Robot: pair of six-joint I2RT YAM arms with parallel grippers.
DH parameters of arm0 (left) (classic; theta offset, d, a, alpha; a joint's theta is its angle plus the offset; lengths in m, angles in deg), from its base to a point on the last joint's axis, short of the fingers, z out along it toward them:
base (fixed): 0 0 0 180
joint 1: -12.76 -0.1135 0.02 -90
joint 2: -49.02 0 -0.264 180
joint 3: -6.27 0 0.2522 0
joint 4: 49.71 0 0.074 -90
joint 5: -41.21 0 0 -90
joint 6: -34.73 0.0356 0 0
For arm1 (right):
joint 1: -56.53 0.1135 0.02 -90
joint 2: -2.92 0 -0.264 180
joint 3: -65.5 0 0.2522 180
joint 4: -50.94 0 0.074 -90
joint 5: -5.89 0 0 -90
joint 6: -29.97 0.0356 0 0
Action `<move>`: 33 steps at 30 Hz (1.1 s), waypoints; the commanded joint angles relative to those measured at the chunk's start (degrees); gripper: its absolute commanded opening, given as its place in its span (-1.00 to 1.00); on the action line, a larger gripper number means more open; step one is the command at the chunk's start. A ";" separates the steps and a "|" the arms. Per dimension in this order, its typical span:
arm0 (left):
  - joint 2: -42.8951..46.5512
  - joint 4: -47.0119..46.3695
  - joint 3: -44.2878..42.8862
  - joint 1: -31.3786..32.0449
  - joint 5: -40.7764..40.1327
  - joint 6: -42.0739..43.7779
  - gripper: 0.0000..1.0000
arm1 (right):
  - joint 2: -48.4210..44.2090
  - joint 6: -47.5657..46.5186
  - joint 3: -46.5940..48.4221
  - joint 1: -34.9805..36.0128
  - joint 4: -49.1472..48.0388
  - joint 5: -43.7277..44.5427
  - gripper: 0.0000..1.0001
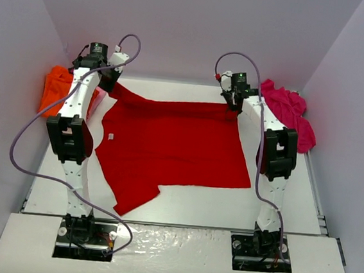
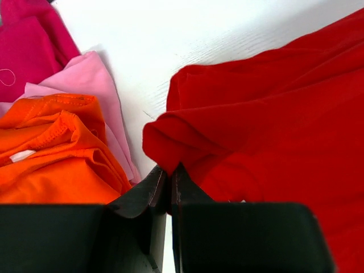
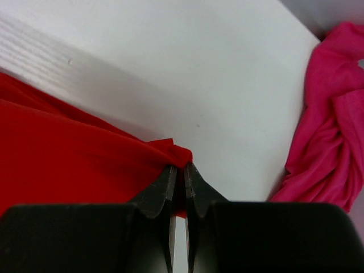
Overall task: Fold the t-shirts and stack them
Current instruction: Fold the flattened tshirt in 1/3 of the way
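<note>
Far left, up against the wall, there's a small pile: the orange t-shirt (image 1: 56, 89) with a pale pink t-shirt (image 2: 94, 85) poking out from under it, both bunched more than folded. Just right of that, the left gripper (image 2: 169, 172) sits at the far-left corner of the red t-shirt (image 1: 174, 145). Its fingers (image 2: 142, 196) are clenched together, with a rolled lump of red cloth pinched at the tips.

The red shirt is spread across the middle of the tabletop (image 1: 182, 204). It's mostly flat, with one sleeve sticking out toward the near left. At its far-right corner the right gripper (image 3: 181, 169) has its fingers (image 3: 159, 190) squeezed on a little point of red fabric. Further right, a magenta t-shirt (image 1: 292, 111) lies crumpled in the far-right corner, apart from the red one.

Handling-wise, I'd guess this stuff is thin, light and totally floppy. It won't hold a shape, so it'll sag between the two pinch points and drag on the tabletop. Both arms would need to travel together with that far edge taut, or the fold goes crooked. Corners and hems are the spots to grab, since a pinch mid-panel just gets you a wad. The left grip looks like it's on several bunched layers, so that side may come out wrinkly. It doesn't look slippery or fragile, though.
</note>
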 commanded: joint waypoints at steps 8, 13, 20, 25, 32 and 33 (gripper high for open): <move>11.17 4.96 11.82 2.68 2.24 5.30 -1.00 | -7.05 -3.99 -6.63 1.77 11.56 -5.00 -0.63; 14.86 10.48 19.28 2.12 9.26 8.59 -0.73 | -11.84 -8.97 -11.59 1.69 18.83 -12.82 0.22; 26.85 8.81 30.83 0.40 13.15 11.31 -0.32 | -20.59 -11.02 -16.49 -0.68 20.12 -16.88 0.43; 28.96 9.83 31.51 -2.21 12.75 11.96 -0.22 | -21.44 -10.52 -14.87 -2.85 20.48 -17.13 0.41; 20.17 6.40 23.29 -2.63 12.10 8.37 -0.42 | -15.20 -4.91 -4.79 -3.09 16.73 -13.93 -0.53; 18.11 6.28 20.91 -2.68 12.24 7.57 -0.84 | -13.24 -3.74 -2.64 -2.96 16.78 -13.90 -0.82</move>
